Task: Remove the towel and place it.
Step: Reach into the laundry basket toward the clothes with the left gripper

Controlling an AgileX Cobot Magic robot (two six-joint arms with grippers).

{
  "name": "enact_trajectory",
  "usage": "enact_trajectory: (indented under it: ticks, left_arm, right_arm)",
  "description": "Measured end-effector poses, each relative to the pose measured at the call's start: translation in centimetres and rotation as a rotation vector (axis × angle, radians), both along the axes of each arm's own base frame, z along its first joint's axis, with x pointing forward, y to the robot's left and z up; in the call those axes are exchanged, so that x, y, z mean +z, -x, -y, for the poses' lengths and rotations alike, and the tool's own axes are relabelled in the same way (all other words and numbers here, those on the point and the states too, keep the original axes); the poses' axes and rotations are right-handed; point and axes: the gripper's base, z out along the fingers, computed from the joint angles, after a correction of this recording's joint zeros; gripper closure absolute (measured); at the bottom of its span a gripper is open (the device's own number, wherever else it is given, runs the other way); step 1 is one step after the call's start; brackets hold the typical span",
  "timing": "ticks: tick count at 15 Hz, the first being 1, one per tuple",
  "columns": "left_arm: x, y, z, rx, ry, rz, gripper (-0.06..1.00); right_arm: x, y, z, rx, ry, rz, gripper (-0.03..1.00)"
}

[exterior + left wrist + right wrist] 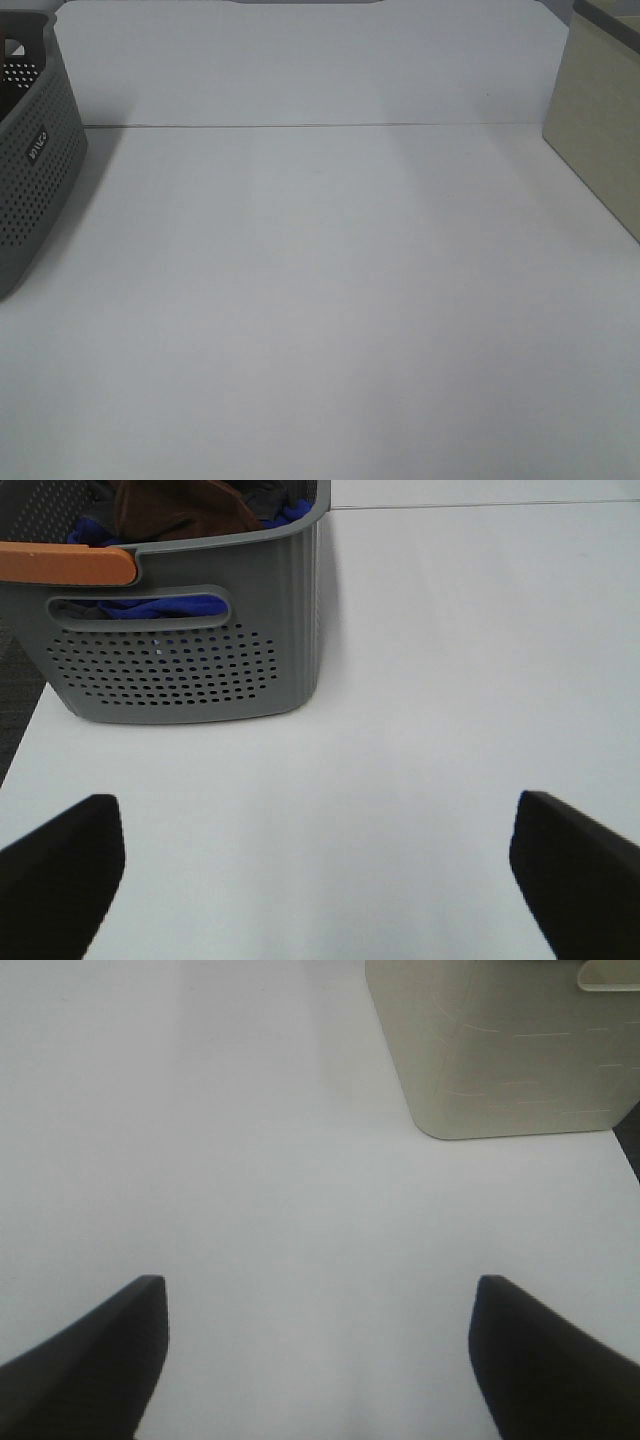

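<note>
- Brown towel (175,510) lies bunched in the grey basket (200,670), with blue cloth (165,607)
- From above, basket sits at ten o'clock on the table (320,300), beige box (600,130) at two o'clock
- Wide-spread left gripper (320,875) holds nothing
- Wide-spread right gripper (320,1355) holds nothing

You have a smooth, matt white table (330,300) with no sheen to speak of. On the left, the grey basket (200,670) looks like moulded plastic, matt, its walls punched with small holes. Its orange handle (65,564) is smoother plastic. Inside it the towel (170,508) reads as soft brown cloth, with blue cloth (165,607) near it (weave too small to tell). On the right, the beige bin (500,1050) is dull and faintly seamed. The left gripper (320,870) and right gripper (320,1350) show matt black fingers.
</note>
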Motion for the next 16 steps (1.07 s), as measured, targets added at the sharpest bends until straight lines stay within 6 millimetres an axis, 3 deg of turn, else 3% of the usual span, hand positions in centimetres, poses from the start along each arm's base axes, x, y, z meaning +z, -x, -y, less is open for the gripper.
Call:
enact_trajectory:
  ticks: [16]
  left_arm:
    - [0.0, 0.0, -0.09, 0.007, -0.01, 0.0, -0.04]
  right_arm:
    - [0.0, 0.0, 0.0, 0.0, 0.0, 0.0, 0.17]
